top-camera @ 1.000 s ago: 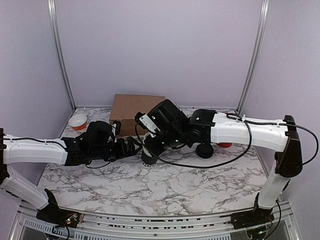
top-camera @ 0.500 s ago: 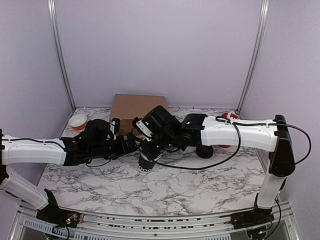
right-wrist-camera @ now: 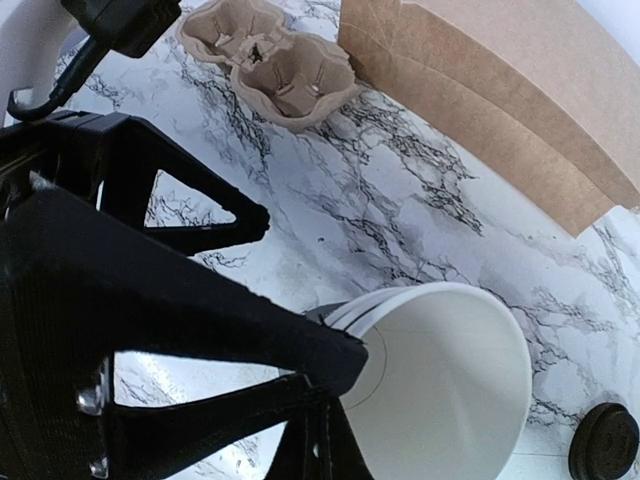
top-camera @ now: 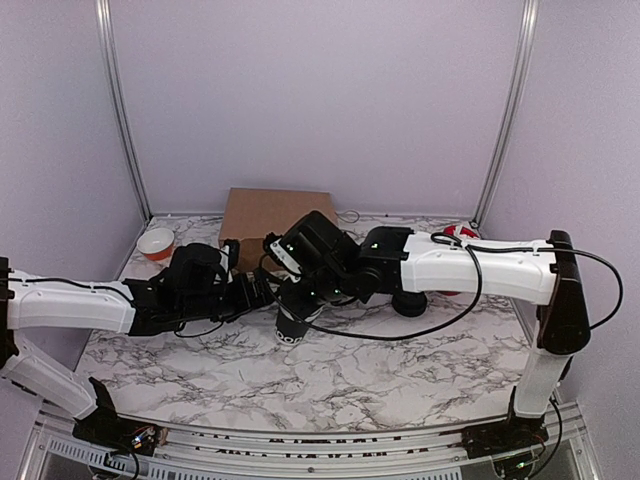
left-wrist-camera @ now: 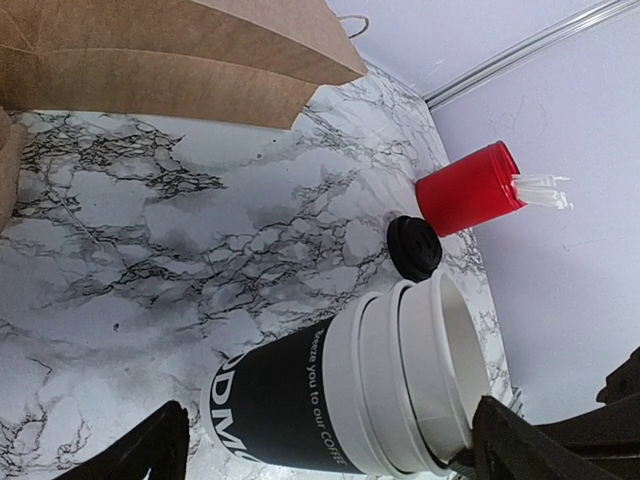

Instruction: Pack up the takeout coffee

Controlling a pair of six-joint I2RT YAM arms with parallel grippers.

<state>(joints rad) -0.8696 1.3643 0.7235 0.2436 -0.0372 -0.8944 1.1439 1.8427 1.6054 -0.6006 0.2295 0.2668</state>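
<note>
A stack of nested black cups (top-camera: 291, 328) with white rims is held above the marble table between both arms. It also shows in the left wrist view (left-wrist-camera: 300, 400) and the right wrist view (right-wrist-camera: 450, 380). No single separate cup shows. My right gripper (right-wrist-camera: 345, 385) comes down from above (top-camera: 297, 300) and is shut on the rim of the innermost cup, one finger inside it. My left gripper (left-wrist-camera: 330, 445) is open, its fingers wide on either side of the stack, reaching in from the left (top-camera: 262, 290). The round black lid (left-wrist-camera: 413, 247) lies flat on the table to the right (top-camera: 408, 302).
A brown paper bag (top-camera: 270, 215) lies at the back centre. A cardboard cup carrier (right-wrist-camera: 270, 65) sits in front of it. A red cylinder of white sticks (left-wrist-camera: 465, 188) stands at the far right. An orange and white bowl (top-camera: 155, 243) sits at the back left.
My right gripper has moved down slightly, still on the stack's rim. The stack has shifted slightly toward the near left. My left gripper has barely moved.
</note>
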